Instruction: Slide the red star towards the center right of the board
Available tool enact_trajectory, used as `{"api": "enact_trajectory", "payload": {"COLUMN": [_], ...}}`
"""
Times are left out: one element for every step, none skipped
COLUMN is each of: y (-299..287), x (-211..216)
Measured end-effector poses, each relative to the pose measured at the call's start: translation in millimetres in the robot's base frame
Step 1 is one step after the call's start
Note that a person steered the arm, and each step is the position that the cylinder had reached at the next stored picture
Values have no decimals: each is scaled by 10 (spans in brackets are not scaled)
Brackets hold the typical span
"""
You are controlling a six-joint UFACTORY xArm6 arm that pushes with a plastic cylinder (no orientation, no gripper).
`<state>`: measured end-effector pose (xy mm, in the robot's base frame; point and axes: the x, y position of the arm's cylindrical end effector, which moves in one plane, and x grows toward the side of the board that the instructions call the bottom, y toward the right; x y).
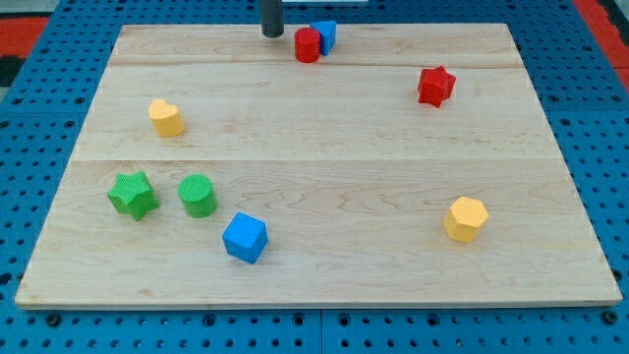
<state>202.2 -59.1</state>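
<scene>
Sitting at the view's top edge of the tabletop [324,118], my tip [272,34] is the tool here: a plain dark rod, no jaws, so nothing to clench or release, and it is grasping nothing. Only its lower stub shows; the rest runs out of frame at the top.

Tip position: just left of the red cylinder [308,45], small gap visible, not touching. Blue block [324,35] sits right behind that cylinder toward the view's right, touching or nearly so; cannot tell which, and its shape is partly hidden.

Task block: red star [435,86] lies in the upper right part of the tabletop, well apart from the tip, to the view's right and a bit lower than the red/blue pair. It sits on its own, nothing touching it, just below the seam between the top two planks.

Other blocks:
- yellow block [167,117], left side, upper middle; rounded, looks heart-like, not certain.
- green star [133,194], lower left.
- green cylinder [198,195], just beside the green star on its right, small gap between them.
- blue cube [245,237], below and right of the green cylinder, near the bottom edge, rotated corner-on.
- yellow hexagonal block [465,218], lower right, alone.

Tabletop is light wood in three planks, resting on a blue perforated base [29,118] that shows on all sides.
</scene>
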Motion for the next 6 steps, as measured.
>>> {"api": "enact_trajectory", "payload": {"y": [36,59,104,212,239,239], "x": [45,104,146,146,134,133]}}
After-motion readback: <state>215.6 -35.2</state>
